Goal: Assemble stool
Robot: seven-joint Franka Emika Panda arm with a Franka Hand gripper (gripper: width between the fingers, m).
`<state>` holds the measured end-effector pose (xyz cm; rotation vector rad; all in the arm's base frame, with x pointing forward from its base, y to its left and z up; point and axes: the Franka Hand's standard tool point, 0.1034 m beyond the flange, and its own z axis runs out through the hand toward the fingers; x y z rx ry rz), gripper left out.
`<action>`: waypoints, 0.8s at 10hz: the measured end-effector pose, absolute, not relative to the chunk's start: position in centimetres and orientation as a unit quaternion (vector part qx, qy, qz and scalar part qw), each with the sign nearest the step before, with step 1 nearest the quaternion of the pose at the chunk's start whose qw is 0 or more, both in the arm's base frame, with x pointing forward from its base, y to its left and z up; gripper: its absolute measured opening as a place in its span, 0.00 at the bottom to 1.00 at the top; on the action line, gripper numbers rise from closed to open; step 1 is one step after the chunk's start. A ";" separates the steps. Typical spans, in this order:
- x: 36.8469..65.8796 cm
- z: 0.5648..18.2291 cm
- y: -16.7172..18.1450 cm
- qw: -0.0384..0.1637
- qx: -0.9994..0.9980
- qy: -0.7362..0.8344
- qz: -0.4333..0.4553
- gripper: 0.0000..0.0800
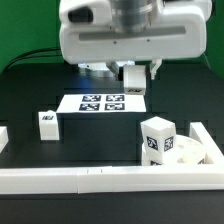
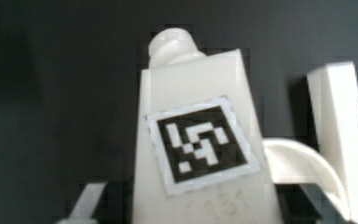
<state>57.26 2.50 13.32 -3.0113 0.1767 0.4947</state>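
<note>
1. The gripper (image 1: 135, 72) hangs just above the far edge of the marker board (image 1: 100, 102). Its jaws are drawn narrow around a held leg block (image 1: 133, 80). In the wrist view this block (image 2: 194, 130) fills the middle, tag facing the camera and its rounded peg pointing away.
2. The seat (image 1: 190, 152) lies to the exterior view's right of the marker board, nearer the camera. A standing leg block (image 1: 157, 138) rises upright from it and looks already socketed.
3. A loose leg block (image 1: 46, 122) sits on the table to the exterior view's left of the marker board, well apart from the seat.
4. I judge the step in hand to be carrying the second leg to the seat.
5. The next move calls for travel from above the marker board toward the seat. The peg must then line up over a free socket, clear of the standing leg block, before it is pressed down.
</note>
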 end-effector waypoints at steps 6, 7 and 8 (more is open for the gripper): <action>61.9 15.6 8.1 0.051 -0.992 0.095 -0.058 0.41; 62.3 16.0 7.9 0.053 -0.990 0.112 -0.069 0.41; 63.1 16.0 8.1 0.054 -0.984 0.111 -0.125 0.41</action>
